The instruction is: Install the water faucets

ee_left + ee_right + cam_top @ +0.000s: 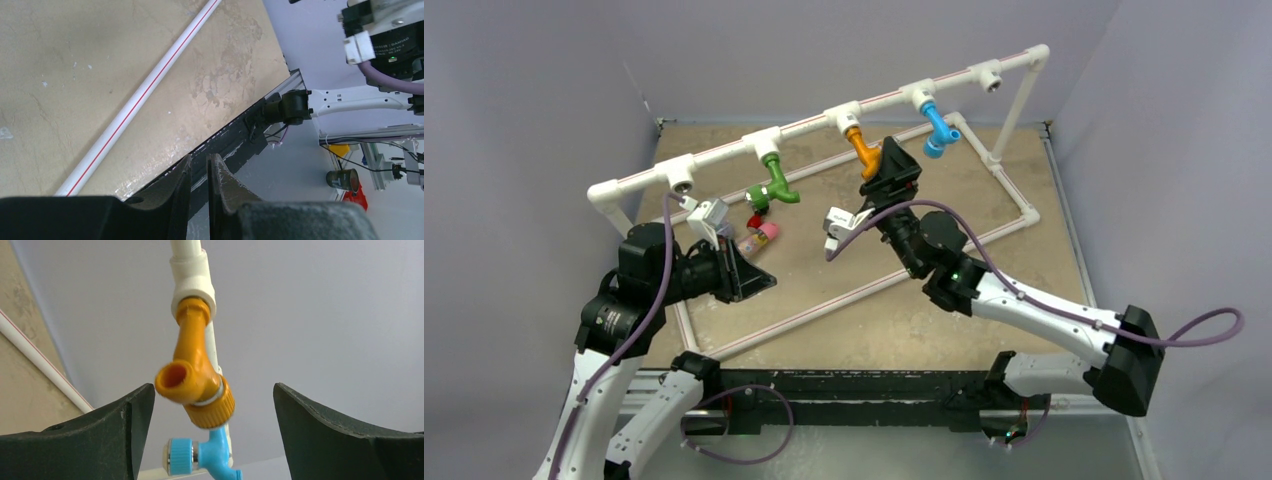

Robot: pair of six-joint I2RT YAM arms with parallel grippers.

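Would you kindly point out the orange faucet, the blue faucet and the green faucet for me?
orange faucet (192, 347), right wrist view, on its neck above the bend.
blue faucet (939, 125), top external view, on its slanted body.
green faucet (776, 180), top external view, on its upright stem.

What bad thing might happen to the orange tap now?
The right gripper is open, with a finger on either side of the orange faucet, which sits off-centre, nearer one finger. Closing might push it crooked in its white tee socket. The blue faucet hangs nearby, so a swing could bump it.
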